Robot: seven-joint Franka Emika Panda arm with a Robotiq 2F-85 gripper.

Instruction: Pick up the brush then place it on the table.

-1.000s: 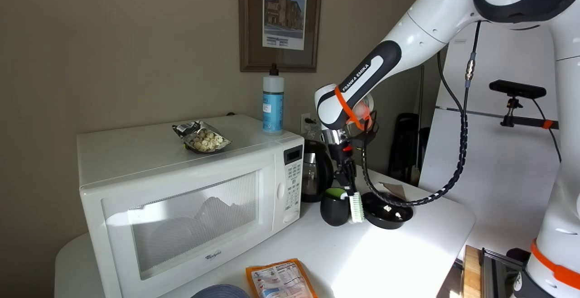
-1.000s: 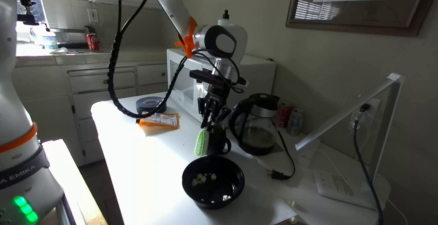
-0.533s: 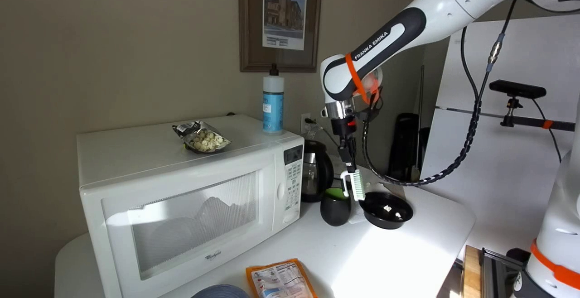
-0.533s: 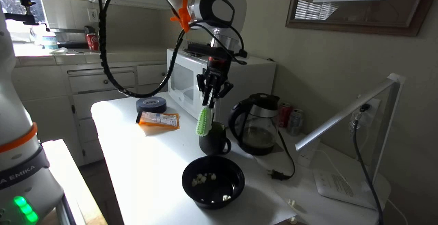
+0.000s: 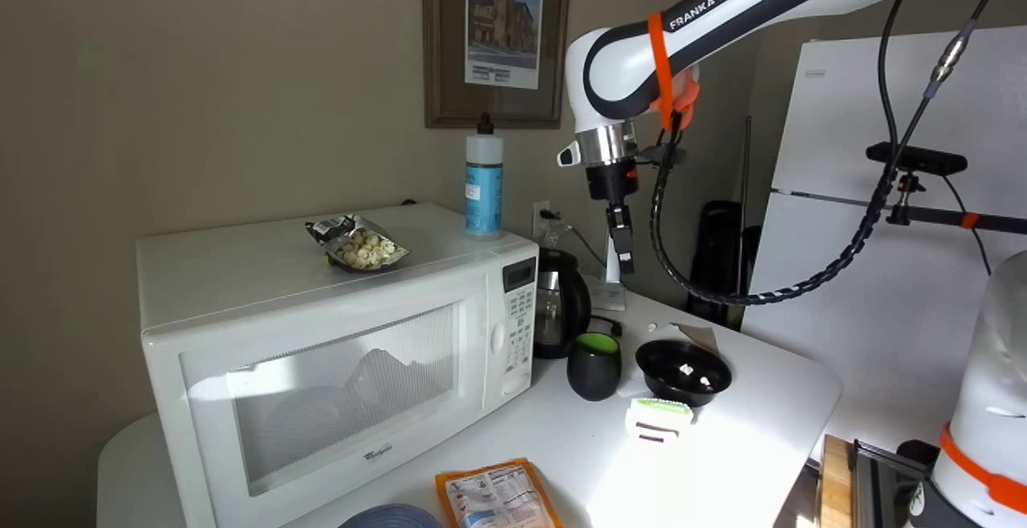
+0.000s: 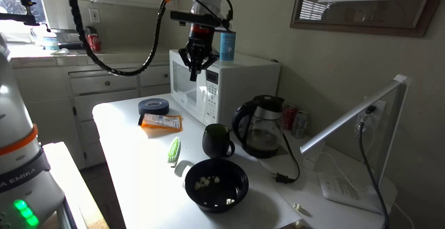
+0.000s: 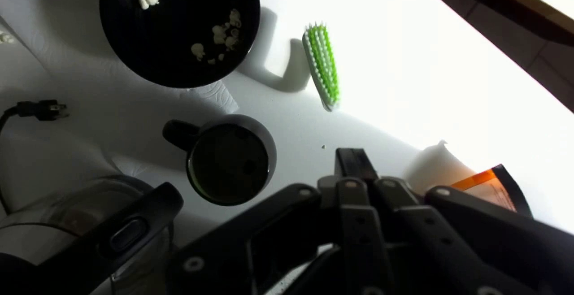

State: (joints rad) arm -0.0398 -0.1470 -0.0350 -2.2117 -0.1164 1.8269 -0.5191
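Note:
The brush (image 5: 658,421) lies on the white table (image 5: 554,440) in front of the black bowl, pale with green and white bristles. It shows in both exterior views (image 6: 174,151) and in the wrist view (image 7: 322,65), bristles visible and a shadow beside it. My gripper (image 5: 624,263) hangs well above the table, apart from the brush. In an exterior view the gripper (image 6: 193,77) appears in front of the microwave. In the wrist view the gripper's fingertips (image 7: 356,158) are pressed together with nothing between them.
The black bowl (image 6: 216,185) with popcorn stands near the brush. The dark mug (image 6: 216,140) and glass kettle (image 6: 262,128) stand close by. The white microwave (image 5: 337,375) carries a blue bottle (image 5: 484,191) and popcorn bag (image 5: 365,247). An orange packet (image 6: 161,121) and tape roll (image 6: 153,106) lie farther along.
Earlier my gripper held the brush beside the mug and lifted it. Now the brush is out of the gripper and on the table. The gripper has risen higher, shut and empty.

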